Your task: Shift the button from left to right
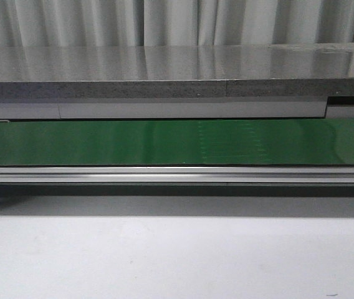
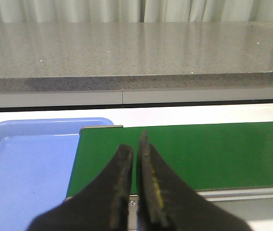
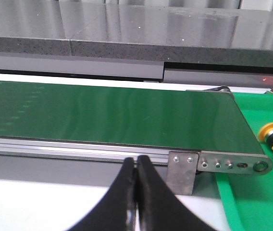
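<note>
While both grippers [image 2: 136, 144] [image 3: 136, 166] sit clenched and empty, one button [image 3: 272, 134] lies apart.

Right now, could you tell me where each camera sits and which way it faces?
Front: looks forward over the green belt to a grey counter; no arm shows.
Left wrist: above shut left gripper, facing the belt's end and blue tray.
Right wrist: above shut right gripper, facing the other end, the button on a green tray.
All share belt and counter.

- One button [image 3: 271, 135], yellow-capped
- One green conveyor belt [image 1: 177, 142]
- One blue tray [image 2: 26, 168]
- One green tray [image 3: 256, 192]
- One grey stone-look counter [image 1: 164, 71]
- Two grippers: left gripper [image 2: 136, 151], right gripper [image 3: 136, 163]
</note>
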Available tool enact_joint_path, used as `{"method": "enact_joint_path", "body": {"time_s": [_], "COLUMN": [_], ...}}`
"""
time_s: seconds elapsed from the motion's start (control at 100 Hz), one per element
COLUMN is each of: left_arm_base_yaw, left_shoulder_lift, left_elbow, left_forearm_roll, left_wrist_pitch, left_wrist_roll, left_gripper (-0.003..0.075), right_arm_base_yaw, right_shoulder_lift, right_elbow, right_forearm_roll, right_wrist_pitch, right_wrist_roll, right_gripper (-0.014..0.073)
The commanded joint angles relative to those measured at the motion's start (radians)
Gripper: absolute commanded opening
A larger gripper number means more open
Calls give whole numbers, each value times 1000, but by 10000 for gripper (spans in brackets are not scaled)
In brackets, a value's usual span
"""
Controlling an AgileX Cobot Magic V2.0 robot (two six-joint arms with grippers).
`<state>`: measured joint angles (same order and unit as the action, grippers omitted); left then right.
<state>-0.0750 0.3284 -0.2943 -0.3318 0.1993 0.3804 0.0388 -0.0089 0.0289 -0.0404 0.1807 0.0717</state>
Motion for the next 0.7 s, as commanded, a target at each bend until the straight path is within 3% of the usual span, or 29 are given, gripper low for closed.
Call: {"method": "enact_joint_path", "body": {"time_s": [0.0,0.37,0.58,0.69], "left_arm_base_yaw": [-8,-8,-8,-8], "left_shoulder_lift": [6,6,-13,-52], "left_elbow": [-28,-28,-7,36], "left_forearm_roll": [-14,-11,68,171], "left_wrist_pitch": [-80,-80,-114,-149], "left_wrist_roll": [-1,-1,-4,-153], "left_gripper": [5,5,5,5], "right_arm_base_yaw": [-1,-1,-1,-1], "right_shoulder_lift": [-18,-18,-18,-18], "right_elbow": [1,1,1,1], "right_forearm_roll": [-4,-4,-4,-4], "right_wrist_pitch": [-80,-80,-80,-80], "right_wrist_roll": [0,0,0,0], "right_gripper": [-68,-68,-68,-68]}}
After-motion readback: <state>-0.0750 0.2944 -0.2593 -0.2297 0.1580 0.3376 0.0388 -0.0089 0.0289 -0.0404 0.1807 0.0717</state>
